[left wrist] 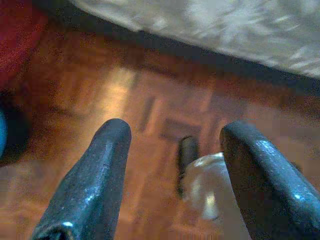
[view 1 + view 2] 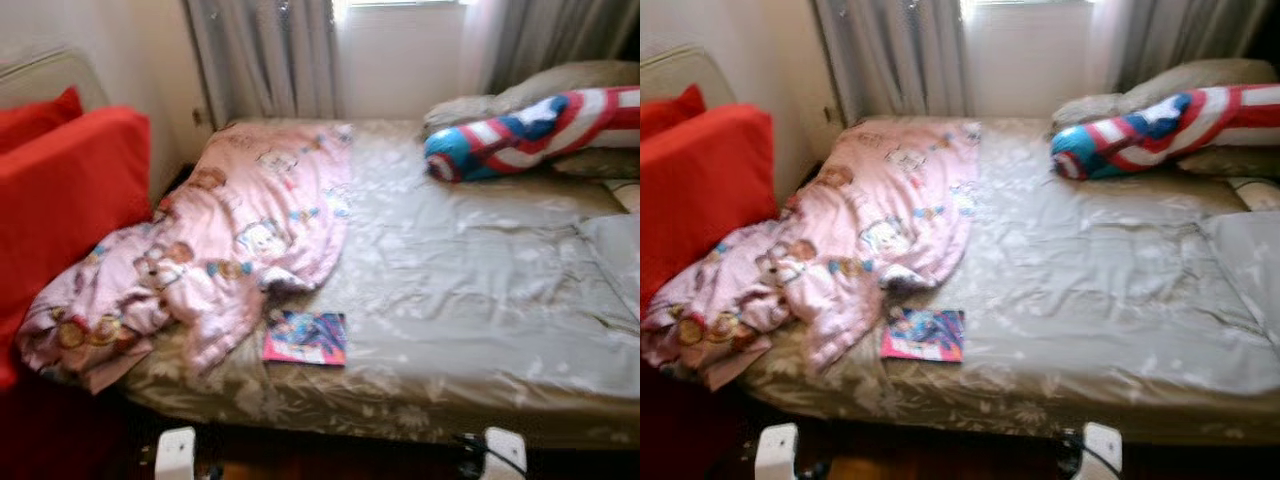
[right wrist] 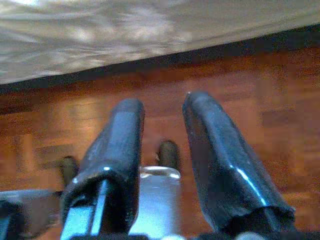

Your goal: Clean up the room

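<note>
While both arms hang low over the wooden floor [image 1: 125,100], the bed [image 2: 480,300] dominates. Its pink quilt [image 2: 230,240] is bunched at the near left corner and looks ready to slide off if tugged. Just beside the quilt lies a magazine [image 2: 305,338], cover writing too blurred to read. Left gripper [image 1: 172,150] fingers spread wide; right gripper [image 3: 162,130] fingers slightly parted, holding nothing.

I count one bed [image 2: 480,300] in front of me. On it lie one pink blanket [image 2: 230,240], one colourful book [image 2: 305,338] and one long red, white and blue striped cushion [image 2: 530,125]. Two red pillows [image 2: 70,190] stand at my left. Two curtains [image 2: 265,55] hang behind.
</note>
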`<state>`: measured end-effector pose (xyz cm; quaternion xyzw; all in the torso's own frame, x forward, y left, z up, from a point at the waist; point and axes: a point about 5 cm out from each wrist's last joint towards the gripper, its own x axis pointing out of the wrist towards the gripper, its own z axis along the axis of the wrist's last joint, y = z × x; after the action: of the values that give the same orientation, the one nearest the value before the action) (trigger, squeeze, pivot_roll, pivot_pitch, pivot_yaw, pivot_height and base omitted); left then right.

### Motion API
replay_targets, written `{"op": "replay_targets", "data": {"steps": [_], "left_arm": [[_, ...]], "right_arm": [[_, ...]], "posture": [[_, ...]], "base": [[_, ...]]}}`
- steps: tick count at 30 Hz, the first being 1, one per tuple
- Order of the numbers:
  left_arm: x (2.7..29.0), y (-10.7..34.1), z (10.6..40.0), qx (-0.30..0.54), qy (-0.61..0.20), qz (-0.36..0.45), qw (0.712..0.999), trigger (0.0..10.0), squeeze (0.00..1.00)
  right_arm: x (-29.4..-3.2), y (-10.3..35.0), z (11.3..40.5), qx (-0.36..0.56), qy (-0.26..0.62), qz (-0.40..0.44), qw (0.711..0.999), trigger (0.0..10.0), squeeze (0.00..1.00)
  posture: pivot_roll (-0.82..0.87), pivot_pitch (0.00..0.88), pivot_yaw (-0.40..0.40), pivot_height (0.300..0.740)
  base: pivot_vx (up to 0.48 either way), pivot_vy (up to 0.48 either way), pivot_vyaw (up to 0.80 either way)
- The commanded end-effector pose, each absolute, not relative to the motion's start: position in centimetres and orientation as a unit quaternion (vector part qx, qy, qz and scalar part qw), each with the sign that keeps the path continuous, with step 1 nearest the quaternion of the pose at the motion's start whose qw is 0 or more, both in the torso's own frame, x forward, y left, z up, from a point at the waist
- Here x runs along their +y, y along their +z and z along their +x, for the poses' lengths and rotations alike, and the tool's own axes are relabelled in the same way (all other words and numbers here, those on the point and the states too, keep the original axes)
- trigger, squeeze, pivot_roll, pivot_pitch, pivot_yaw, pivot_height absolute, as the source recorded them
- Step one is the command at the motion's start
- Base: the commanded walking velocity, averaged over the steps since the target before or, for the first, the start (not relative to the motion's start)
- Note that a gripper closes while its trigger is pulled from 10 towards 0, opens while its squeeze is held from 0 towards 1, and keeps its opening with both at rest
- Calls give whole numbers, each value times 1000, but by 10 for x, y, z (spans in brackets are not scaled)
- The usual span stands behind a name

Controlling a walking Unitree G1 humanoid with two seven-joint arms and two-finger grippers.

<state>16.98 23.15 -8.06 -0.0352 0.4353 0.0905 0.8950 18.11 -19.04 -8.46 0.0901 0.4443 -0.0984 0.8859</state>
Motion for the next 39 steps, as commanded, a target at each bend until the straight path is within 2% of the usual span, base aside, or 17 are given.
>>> {"op": "replay_targets", "data": {"steps": [1, 11, 29, 34, 39], "left_arm": [[227, -81, 173, 437, 87, -37, 895, 10000, 0], [227, -81, 173, 438, 86, -35, 894, 10000, 0], [228, -80, 173, 438, 72, -24, 896, 10000, 0], [228, -80, 173, 439, 69, -20, 896, 10000, 0], [228, -81, 172, 443, 66, -13, 894, 10000, 0]], "right_arm": [[-200, -85, 178, 449, -108, 82, 883, 10000, 0], [-215, -87, 166, 454, -114, 78, 880, 10000, 0], [-209, -87, 169, 453, -86, 62, 885, 10000, 0], [-209, -89, 164, 455, -88, 68, 884, 10000, 0], [-211, -90, 159, 454, -96, 83, 882, 10000, 0]], "posture": [[-13, 0, 34, 740], [-18, 0, 35, 740], [-21, 0, 37, 740], [-22, 0, 38, 740], [-23, 0, 40, 740]], "base": [[0, 379, 0], [0, 365, 0], [0, 0, 0], [317, 0, 735], [343, 0, 0]]}}
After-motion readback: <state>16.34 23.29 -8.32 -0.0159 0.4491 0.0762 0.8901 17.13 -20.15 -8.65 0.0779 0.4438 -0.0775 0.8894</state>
